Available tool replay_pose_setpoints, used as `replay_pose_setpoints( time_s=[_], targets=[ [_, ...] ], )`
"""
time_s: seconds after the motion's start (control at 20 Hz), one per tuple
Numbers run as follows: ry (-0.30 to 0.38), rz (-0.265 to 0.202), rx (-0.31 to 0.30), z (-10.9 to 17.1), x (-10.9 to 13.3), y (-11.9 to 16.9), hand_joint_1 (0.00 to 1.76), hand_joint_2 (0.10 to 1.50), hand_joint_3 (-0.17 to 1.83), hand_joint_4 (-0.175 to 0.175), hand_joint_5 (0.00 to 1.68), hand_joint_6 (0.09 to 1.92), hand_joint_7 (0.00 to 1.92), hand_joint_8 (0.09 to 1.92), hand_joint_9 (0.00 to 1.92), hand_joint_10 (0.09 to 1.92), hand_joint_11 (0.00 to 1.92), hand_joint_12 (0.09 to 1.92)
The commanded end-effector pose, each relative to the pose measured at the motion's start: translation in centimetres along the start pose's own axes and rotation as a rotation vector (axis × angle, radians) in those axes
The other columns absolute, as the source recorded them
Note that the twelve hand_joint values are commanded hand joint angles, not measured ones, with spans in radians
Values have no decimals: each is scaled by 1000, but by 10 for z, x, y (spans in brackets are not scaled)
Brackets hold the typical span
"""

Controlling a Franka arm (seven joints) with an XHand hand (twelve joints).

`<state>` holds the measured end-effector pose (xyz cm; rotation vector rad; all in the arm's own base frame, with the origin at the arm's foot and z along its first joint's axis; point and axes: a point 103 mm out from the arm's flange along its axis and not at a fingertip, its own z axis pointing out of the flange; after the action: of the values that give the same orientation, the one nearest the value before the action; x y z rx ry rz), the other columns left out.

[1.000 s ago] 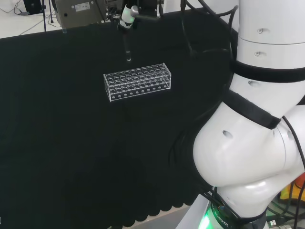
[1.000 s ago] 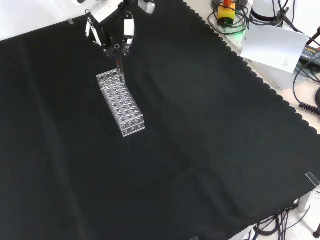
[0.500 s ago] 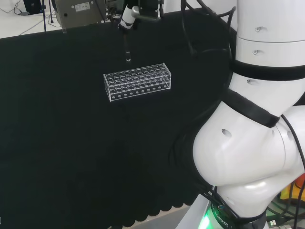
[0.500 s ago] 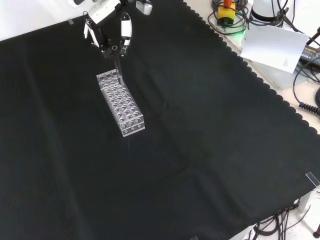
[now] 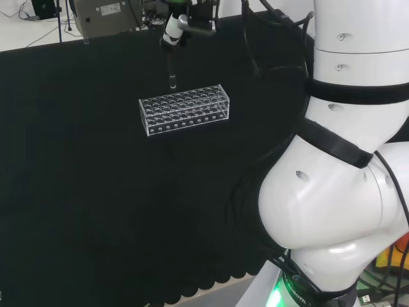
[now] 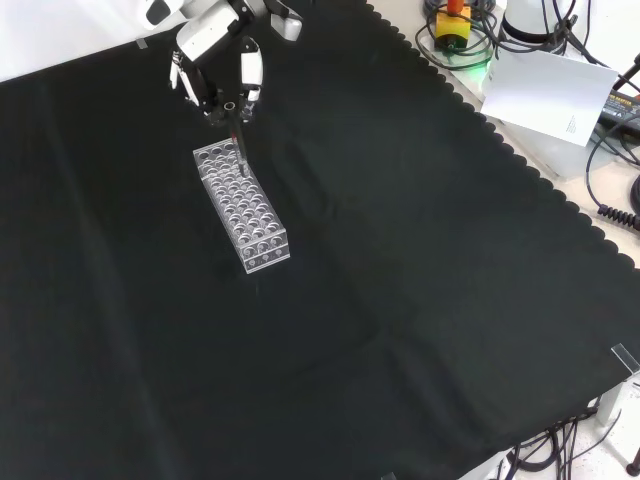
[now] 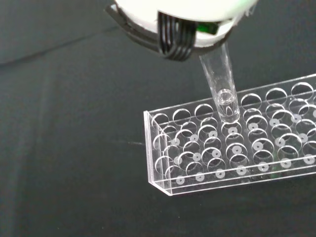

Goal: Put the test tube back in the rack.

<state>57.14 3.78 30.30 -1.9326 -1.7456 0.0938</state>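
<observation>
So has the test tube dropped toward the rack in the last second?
Yes, slightly: in the head view the test tube's tip now hangs nearer the rack's far edge, held by the hand.

lighting even and diffuse in all three views, apparently from overhead; no hard shadows on the black cloth (image 6: 400, 250), which takes up most of the light and shows only faint creases; the white arm links (image 5: 345, 192) in the head view are bright, with soft highlights and a green glow at the base; white paper (image 6: 545, 90) at the front view's right edge nearly washed out; the clear rack (image 7: 232, 148) in the wrist view is sharp, with pale glints along its edges and hole rims; the test tube (image 7: 222, 89) shows mild reflections; the hand (image 7: 182, 15) close to the lens is overexposed and out of focus.
</observation>
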Motion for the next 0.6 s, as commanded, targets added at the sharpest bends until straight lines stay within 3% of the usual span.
replay_pose_setpoints(
  time_s=[0.05,0.6],
  targets=[
    [8,12,25,12,-6,4,1430,712,480,-175,1338,269,1371,784,1482,87,668,1300],
    [21,26,60,35,-13,14,1430,712,480,-175,1339,268,1370,785,1483,87,668,1300]
  ],
)
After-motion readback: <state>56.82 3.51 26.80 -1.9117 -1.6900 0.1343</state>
